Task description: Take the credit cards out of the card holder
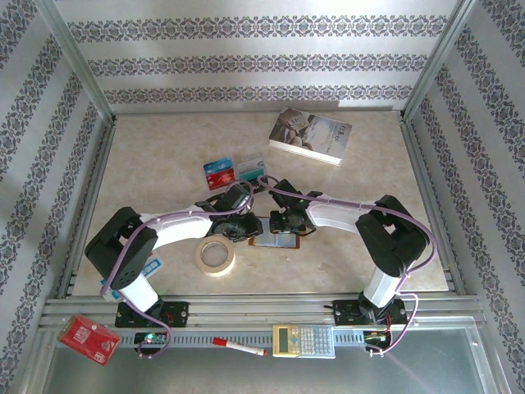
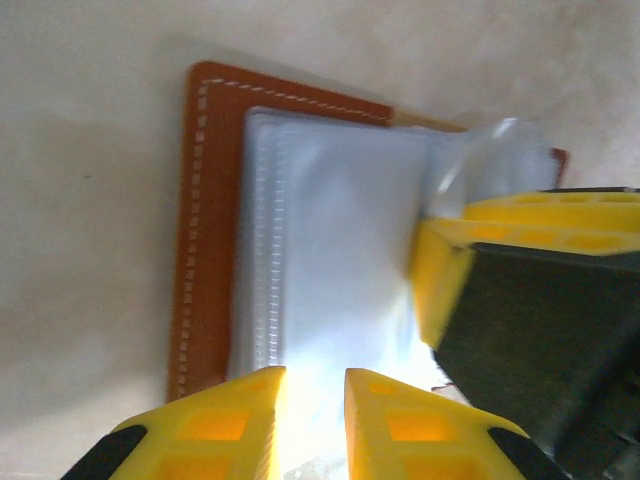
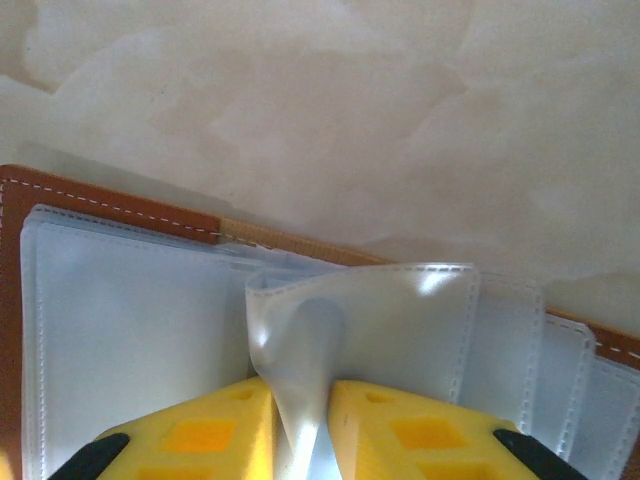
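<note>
Marbled beige tabletop [image 1: 164, 156] carries the card holder [image 2: 205, 250], lying open at the middle: stitched brown leather around glossy plastic pockets. We see the right tool [image 3: 300, 400] pinching one limp clear sleeve [image 3: 400, 320], which curls upward. Our left tool [image 2: 315, 385] stands narrow over glare; whether it grips, we cannot tell. Credit cards [image 1: 234, 172] lie just beyond, small and blurred.

Nothing legible in any view.
In the top view, the book [image 1: 311, 135] at upper right carries pale print on its dark and grey cover. The red packet [image 1: 89, 337] at lower left has white marks. The calculator [image 1: 303, 340] at the bottom edge shows keys (too small for digits). The credit cards [image 1: 234, 171] above centre show blurred patches.
</note>
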Controlling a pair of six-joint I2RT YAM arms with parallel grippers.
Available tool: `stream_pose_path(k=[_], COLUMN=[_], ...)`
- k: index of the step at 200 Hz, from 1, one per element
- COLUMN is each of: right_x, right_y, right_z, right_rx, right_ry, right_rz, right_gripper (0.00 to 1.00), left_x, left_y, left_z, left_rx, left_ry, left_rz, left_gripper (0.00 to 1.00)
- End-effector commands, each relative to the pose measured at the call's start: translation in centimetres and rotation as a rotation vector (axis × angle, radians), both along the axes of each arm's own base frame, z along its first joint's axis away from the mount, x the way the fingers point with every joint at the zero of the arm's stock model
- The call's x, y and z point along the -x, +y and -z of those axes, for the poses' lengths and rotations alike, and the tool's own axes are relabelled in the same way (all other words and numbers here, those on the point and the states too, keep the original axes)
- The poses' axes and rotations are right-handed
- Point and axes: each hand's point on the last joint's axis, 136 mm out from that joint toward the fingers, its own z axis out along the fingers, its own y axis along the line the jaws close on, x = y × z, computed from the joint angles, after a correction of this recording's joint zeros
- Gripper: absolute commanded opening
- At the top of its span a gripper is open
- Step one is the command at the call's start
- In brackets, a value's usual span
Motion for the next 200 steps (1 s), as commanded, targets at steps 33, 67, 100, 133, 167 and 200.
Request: stream_pose_path(k=[33, 67, 100, 133, 167, 200], right_x=[3.6, 3.7, 3.7, 3.7, 3.7, 3.7], right_y=[-5.1, -5.0, -5.0, -4.9, -4.8, -4.8], right_z=[6.2, 6.3, 6.3, 6.3, 6.2, 6.2], right_rx=[0.227, 0.225, 0.222, 0.212, 0.205, 0.195], right_ry=[0.146, 0.146, 0.146, 0.146, 0.147, 0.147], right_rz=[0.031, 0.03, 0.031, 0.032, 0.034, 0.04], right_gripper=[0.29, 0.29, 0.28, 0.28, 0.28, 0.28], left_x=[-0.3, -0.4, -0.4, -0.5, -0.8, -0.9], left_y=[0.1, -1.2, -2.5, -3.1, -3.3, -3.9], left_z=[1.1, 1.2, 0.5, 0.0, -0.8, -1.5], left_rx=[-0.038, 0.027, 0.097, 0.125, 0.137, 0.169], left_ry=[0.033, 0.04, 0.037, 0.029, 0.002, -0.012], left_rz=[-0.019, 0.001, 0.027, 0.045, 0.061, 0.08], left_gripper=[0.25, 0.23, 0.23, 0.23, 0.2, 0.2])
